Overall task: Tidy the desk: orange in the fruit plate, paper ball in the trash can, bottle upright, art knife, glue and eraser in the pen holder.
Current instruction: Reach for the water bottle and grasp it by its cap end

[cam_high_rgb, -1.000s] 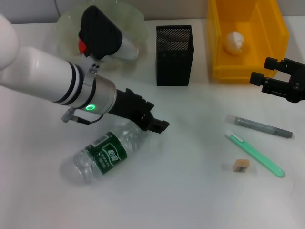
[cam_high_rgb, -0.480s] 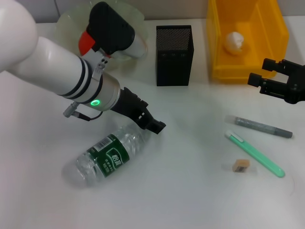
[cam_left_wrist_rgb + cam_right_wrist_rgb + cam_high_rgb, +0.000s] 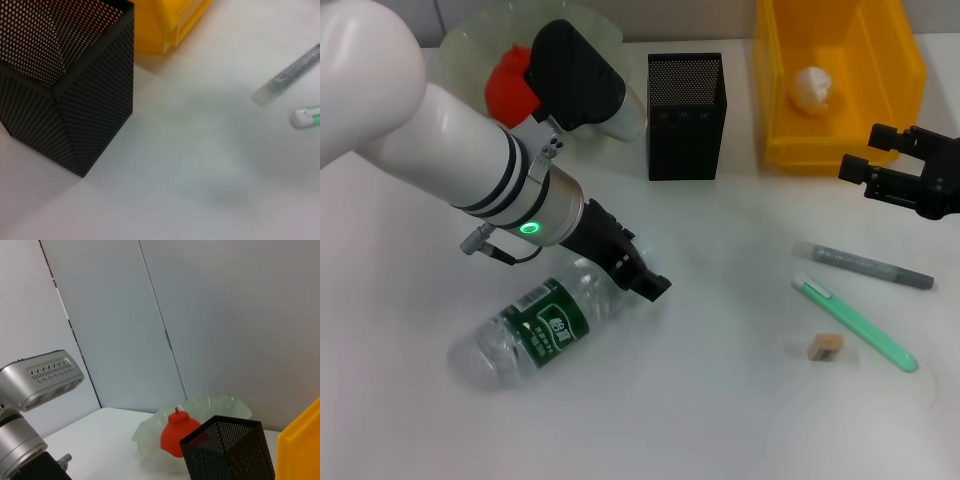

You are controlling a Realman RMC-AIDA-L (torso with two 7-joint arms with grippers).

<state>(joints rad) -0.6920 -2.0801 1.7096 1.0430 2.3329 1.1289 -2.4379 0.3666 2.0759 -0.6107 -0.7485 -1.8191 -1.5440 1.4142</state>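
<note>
Your left gripper [image 3: 642,278] sits at the cap end of the lying bottle [image 3: 532,328]; you cannot tell its jaw state. Your right gripper [image 3: 868,166] hangs released beside the trash can [image 3: 895,60].

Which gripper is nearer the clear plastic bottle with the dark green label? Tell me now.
Left. The left gripper is right at the cap end of the clear plastic bottle with the dark green label, which lies on its side. The right gripper hangs far across the table, by the yellow bin.
</note>
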